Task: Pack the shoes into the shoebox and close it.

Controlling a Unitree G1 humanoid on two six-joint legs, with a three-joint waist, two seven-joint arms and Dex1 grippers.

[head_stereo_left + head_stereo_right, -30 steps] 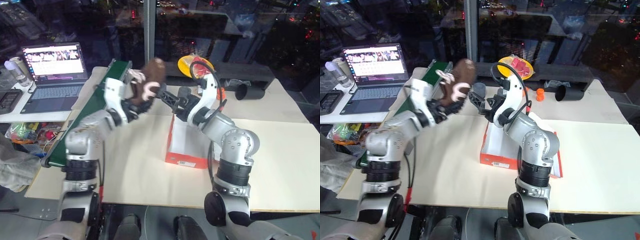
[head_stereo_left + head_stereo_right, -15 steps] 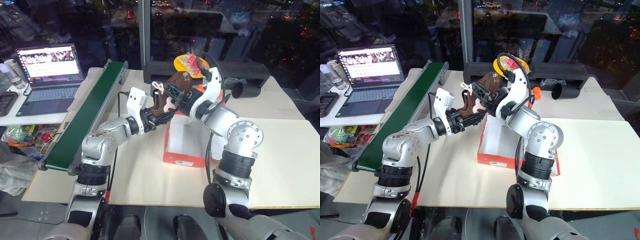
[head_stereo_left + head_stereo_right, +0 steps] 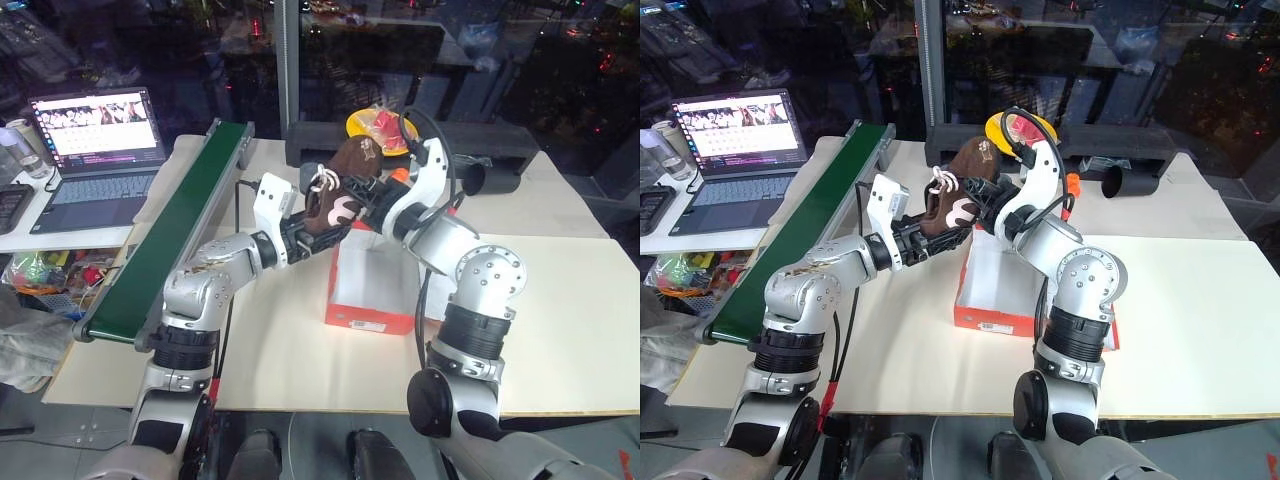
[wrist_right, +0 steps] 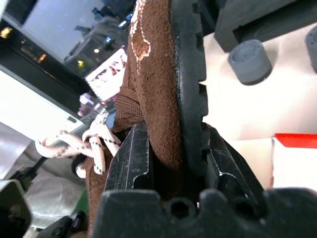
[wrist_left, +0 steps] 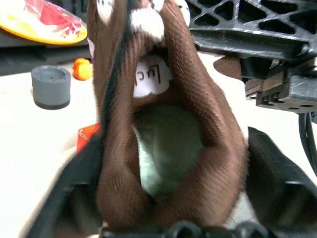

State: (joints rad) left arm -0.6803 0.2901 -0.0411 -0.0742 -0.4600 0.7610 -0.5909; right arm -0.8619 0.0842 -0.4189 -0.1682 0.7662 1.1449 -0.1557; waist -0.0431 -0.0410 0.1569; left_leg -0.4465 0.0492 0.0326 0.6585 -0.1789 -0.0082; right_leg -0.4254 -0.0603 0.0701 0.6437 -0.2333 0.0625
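Passing: one brown shoe [image 3: 340, 190] is between the two hands in mid-air, above the far end of the shoebox [image 3: 372, 285], just above the centre of the head views
Right hand [image 4: 171, 148]: its two black fingers pinch the shoe's sole edge and brown side; narrow and gripping
Left hand [image 3: 312, 232]: its fingers stand wide on either side of the shoe's heel opening in the left wrist view; I judge they no longer clamp it
Doing it well: left hand should draw straight back along its own line so the fingers clear the heel without snagging the white laces [image 4: 84, 144]; right hand needs a firm pinch, since the shoe would hang from one edge and may swing
Shoebox: red-orange, on the tabletop [image 3: 560, 300], centre of frame, below and just right of the shoe
Next call: carry the shoe down over the box's white inside, toe lowered first
Other shoe: cannot tell where it lies
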